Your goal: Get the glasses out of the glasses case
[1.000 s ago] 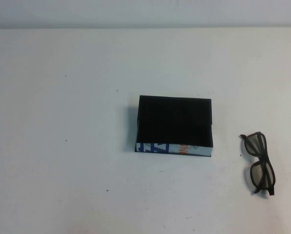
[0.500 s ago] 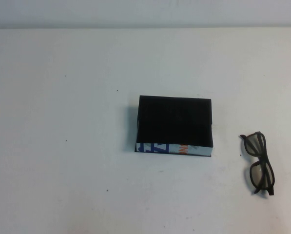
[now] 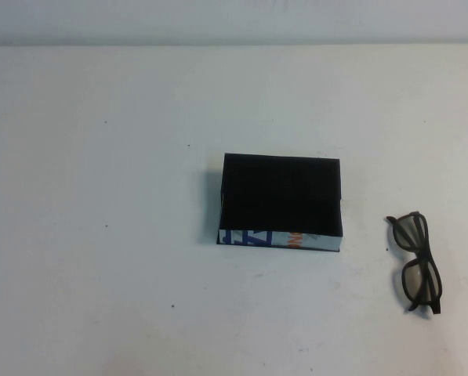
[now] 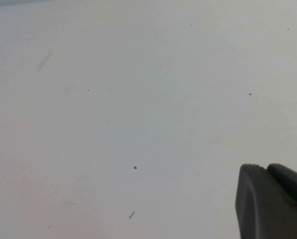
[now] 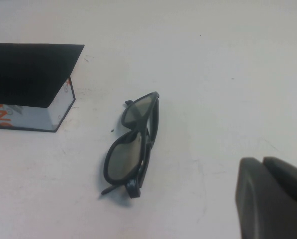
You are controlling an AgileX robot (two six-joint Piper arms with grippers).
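The glasses case lies open at the table's middle, black inside with nothing in it, its white printed front wall facing me. It also shows in the right wrist view. The glasses lie folded on the table to the right of the case, apart from it, and show in the right wrist view. My right gripper is shut and empty, hovering near the glasses without touching them. My left gripper is shut and empty over bare table. Neither arm shows in the high view.
The white table carries only small dark specks. Its far edge meets a pale wall at the back.
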